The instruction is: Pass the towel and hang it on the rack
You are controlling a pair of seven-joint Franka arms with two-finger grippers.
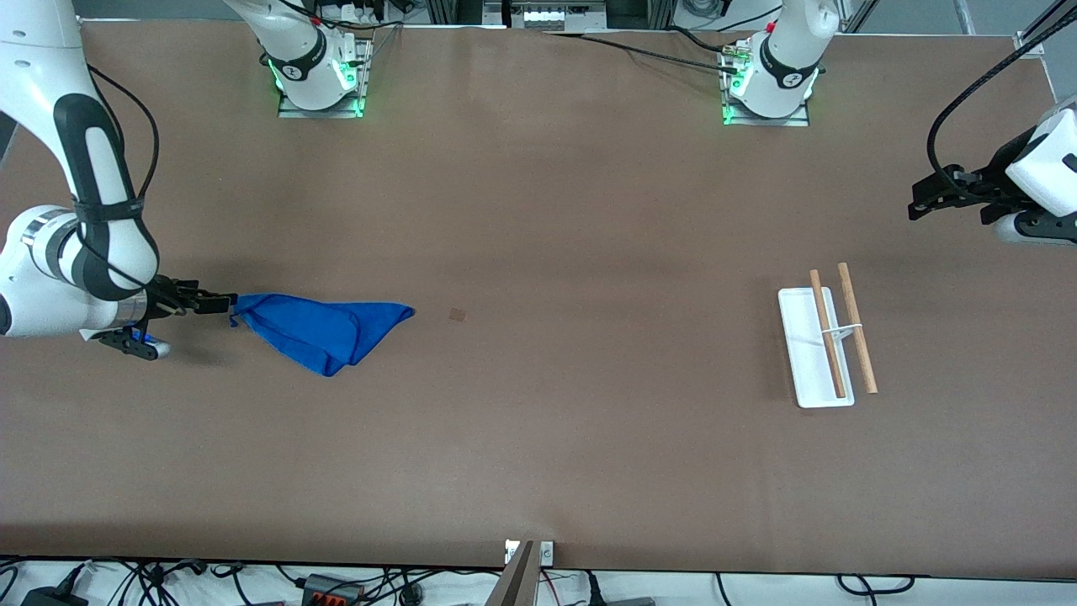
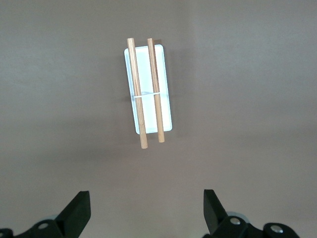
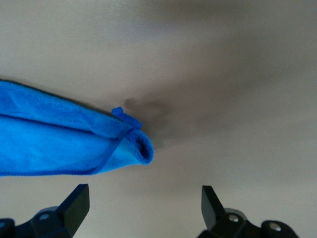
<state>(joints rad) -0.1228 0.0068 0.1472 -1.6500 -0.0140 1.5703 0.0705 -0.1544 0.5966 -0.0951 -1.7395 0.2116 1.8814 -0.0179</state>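
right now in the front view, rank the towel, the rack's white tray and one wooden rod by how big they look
1. The towel, lying folded on the table by the open right gripper.
2. The rack's white tray.
3. A wooden rod, much thinner than the tray though slightly longer.

All three sit low on the table, so nearness hardly distorts this ranking.

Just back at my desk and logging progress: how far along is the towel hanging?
Nothing is finished yet. The bright blue soft towel lies crumpled on the brown table. In hand: the right gripper, jaws open, sits at its corner without gripping. Left: grasp, pass to the waiting left gripper, open above the white wooden-rod rack, then hang.
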